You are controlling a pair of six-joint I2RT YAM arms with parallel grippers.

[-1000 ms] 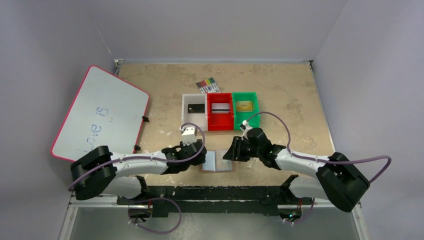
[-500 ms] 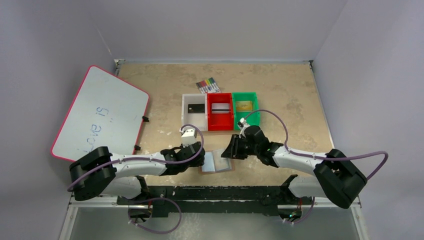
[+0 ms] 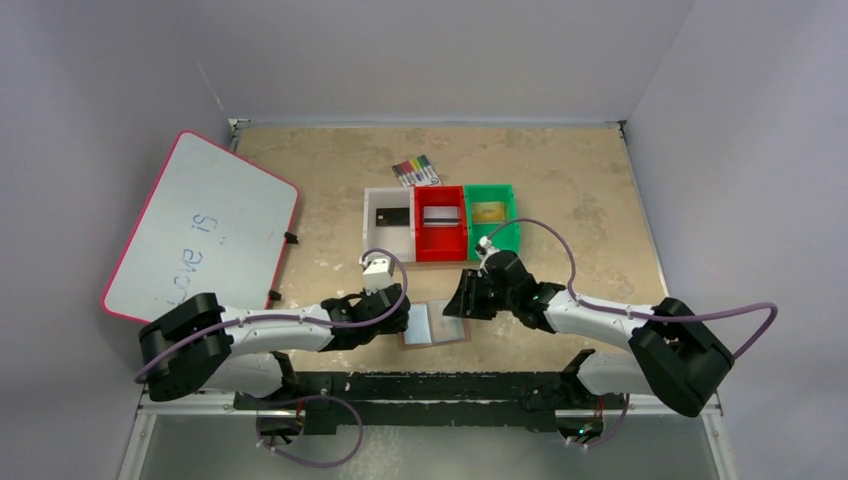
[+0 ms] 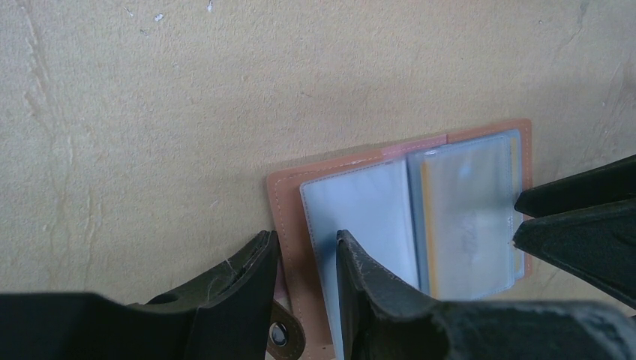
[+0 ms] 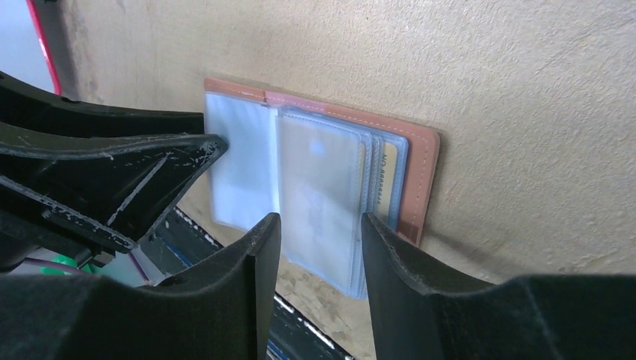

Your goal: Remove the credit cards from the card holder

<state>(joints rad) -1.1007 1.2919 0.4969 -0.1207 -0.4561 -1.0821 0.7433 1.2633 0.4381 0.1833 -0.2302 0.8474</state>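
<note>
The tan card holder (image 3: 435,326) lies open and flat near the table's front edge, with its clear pockets (image 4: 465,217) facing up. A gold-edged credit card (image 5: 382,176) shows inside the stacked pockets. My left gripper (image 4: 305,236) is open and straddles the holder's left edge (image 4: 285,202), one finger outside the cover and one on the left pocket. My right gripper (image 5: 319,221) is open over the holder (image 5: 420,165), with the loose edge of the pocket stack between its fingers. From above, the left gripper (image 3: 400,318) and right gripper (image 3: 458,304) flank the holder.
Behind the holder stand a white bin (image 3: 372,232) with a black card, a red bin (image 3: 441,247) with a silver card and a green bin (image 3: 508,232) with a gold card. A marker pack (image 3: 415,170) lies farther back. A red-rimmed whiteboard (image 3: 200,225) lies at the left.
The right gripper has shifted a little left, over the holder's right side. The left jaws have narrowed slightly at the holder's left edge.
</note>
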